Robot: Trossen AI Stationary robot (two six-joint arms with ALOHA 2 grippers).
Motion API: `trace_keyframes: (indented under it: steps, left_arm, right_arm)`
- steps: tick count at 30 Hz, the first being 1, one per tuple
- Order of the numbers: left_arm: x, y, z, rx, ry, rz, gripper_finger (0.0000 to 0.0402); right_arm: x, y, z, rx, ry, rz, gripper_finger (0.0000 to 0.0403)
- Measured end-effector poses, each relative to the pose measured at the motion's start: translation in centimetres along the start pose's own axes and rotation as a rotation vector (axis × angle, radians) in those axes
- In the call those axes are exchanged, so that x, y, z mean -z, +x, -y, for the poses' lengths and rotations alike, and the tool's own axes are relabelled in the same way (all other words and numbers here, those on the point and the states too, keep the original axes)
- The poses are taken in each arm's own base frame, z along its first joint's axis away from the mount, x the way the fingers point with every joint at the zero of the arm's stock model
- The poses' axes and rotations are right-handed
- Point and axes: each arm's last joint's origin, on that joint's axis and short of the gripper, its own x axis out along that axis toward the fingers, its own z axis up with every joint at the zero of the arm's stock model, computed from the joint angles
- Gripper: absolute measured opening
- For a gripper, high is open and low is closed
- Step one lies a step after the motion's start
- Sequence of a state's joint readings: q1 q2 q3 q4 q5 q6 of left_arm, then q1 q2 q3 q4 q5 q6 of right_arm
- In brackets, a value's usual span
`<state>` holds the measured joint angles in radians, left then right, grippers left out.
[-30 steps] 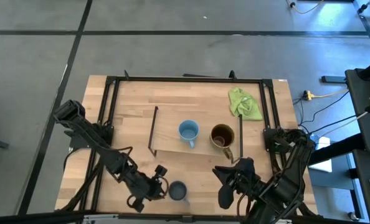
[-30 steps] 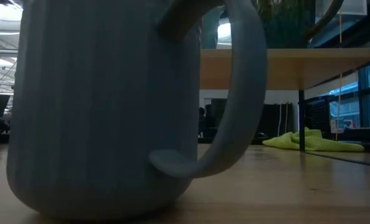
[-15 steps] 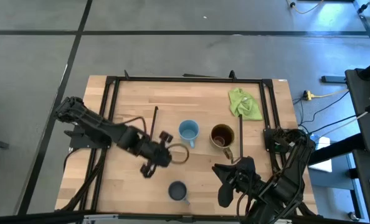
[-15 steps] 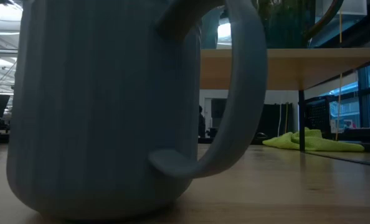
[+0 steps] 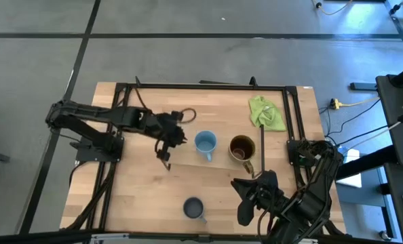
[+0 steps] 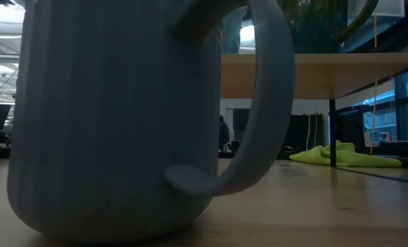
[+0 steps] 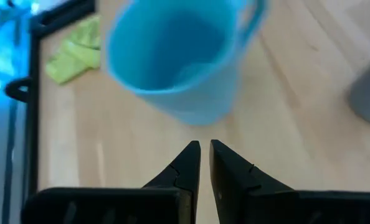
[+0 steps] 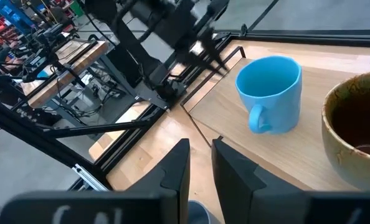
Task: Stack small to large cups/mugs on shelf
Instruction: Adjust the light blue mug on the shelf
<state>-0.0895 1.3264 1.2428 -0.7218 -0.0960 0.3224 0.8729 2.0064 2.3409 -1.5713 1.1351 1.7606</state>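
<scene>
The light blue mug [image 5: 205, 143] and the brown mug [image 5: 242, 147] stand upright on the low wooden shelf [image 5: 215, 166], handles toward the near edge. The dark grey-blue mug [image 5: 193, 207] stands on the table near its near edge and fills the low view [image 6: 121, 116]. My left gripper [image 5: 180, 138] hovers shut at the shelf's left end, just left of the light blue mug [image 7: 172, 62], touching nothing. My right gripper [image 5: 245, 198] waits slightly open near the table's near right, facing both shelf mugs [image 8: 272, 93].
A lime-green cloth [image 5: 266, 112] lies at the far right of the table. Black frame rails [image 5: 201, 86] run round the tabletop. The shelf's thin black end frames [image 5: 167, 139] stand beside the left gripper and right of the brown mug.
My left gripper has swung from beside the dark grey-blue mug at the near edge toward the far side, ending at the shelf's left end beside the light blue mug. The mugs and the right arm have kept still.
</scene>
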Motion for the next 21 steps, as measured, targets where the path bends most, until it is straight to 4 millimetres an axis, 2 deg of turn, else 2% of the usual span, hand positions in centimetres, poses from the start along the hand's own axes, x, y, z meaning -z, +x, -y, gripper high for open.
trace_keyframes:
  steps: [7, 13, 21]
  left_arm:
    - [1.8, 2.1, -2.1, -0.045, -0.019, -0.039, 0.0030]
    - [2.0, 3.5, -3.4, -0.043, -0.063, 0.056, 0.0030]
    - [2.4, 5.6, -3.7, -0.002, -0.068, 0.023, 0.0030]
  right_arm:
    - [-0.1, 0.2, 0.0, 0.006, 0.003, 0.004, 0.0069]
    - [-0.1, 0.2, 0.0, 0.005, 0.011, 0.003, 0.0069]
    - [-0.2, 0.4, 0.0, 0.008, 0.014, 0.005, 0.0069]
